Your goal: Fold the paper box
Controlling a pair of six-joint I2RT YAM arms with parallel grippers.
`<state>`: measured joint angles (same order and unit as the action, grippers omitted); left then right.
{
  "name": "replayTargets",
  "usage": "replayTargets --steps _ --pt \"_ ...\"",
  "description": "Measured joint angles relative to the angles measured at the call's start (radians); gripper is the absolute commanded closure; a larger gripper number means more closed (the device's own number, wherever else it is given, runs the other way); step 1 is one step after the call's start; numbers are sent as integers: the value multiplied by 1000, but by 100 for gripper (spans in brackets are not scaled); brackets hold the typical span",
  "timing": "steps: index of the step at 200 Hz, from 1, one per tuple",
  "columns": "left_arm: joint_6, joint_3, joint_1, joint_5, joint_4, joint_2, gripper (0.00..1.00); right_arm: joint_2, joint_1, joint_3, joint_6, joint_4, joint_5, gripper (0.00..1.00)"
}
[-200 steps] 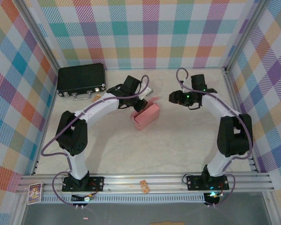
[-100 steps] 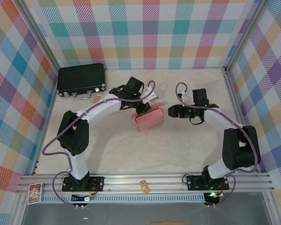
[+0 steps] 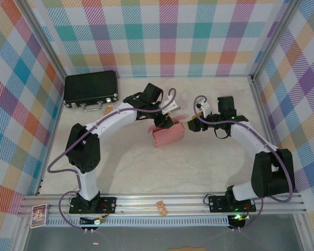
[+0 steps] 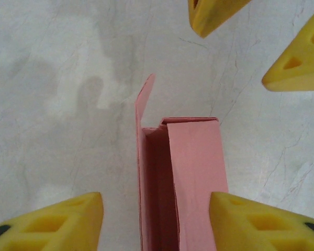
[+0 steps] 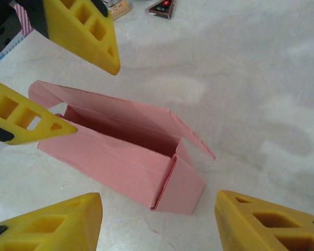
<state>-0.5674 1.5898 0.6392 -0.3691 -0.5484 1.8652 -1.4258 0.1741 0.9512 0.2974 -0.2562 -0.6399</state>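
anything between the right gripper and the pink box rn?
Nothing visible. The right gripper faces the near end of the paper box with open jaws, and there is just bare table between them. The left gripper, also open, straddles the box's far end, clear of the right's approach.

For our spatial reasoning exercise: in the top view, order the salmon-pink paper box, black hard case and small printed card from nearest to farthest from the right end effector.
1. salmon-pink paper box, just left of the right end effector.
2. black hard case, far-left rear of the table.
3. small printed card, near-left corner, by the rail.
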Motion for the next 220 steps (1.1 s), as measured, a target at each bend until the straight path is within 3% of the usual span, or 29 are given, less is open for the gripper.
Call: replayTargets --steps 39,96,131,162,193,220 --pt "55 -127 2 75 53 -127 16 -39 0 103 163 -76 6 36" --pt "108 -293 19 189 119 -286 17 -179 0 226 349 -196 -2 40" --pt "320 -468 19 302 214 -413 22 -245 0 293 402 -260 -13 41" --pt "569 -507 19 415 217 -509 30 -251 13 304 419 -293 -12 43" --pt "796 -526 19 442 206 -554 35 -278 32 336 419 -317 -14 44" --pt "913 -568 19 442 193 -555 35 -301 38 354 415 -320 -16 44"
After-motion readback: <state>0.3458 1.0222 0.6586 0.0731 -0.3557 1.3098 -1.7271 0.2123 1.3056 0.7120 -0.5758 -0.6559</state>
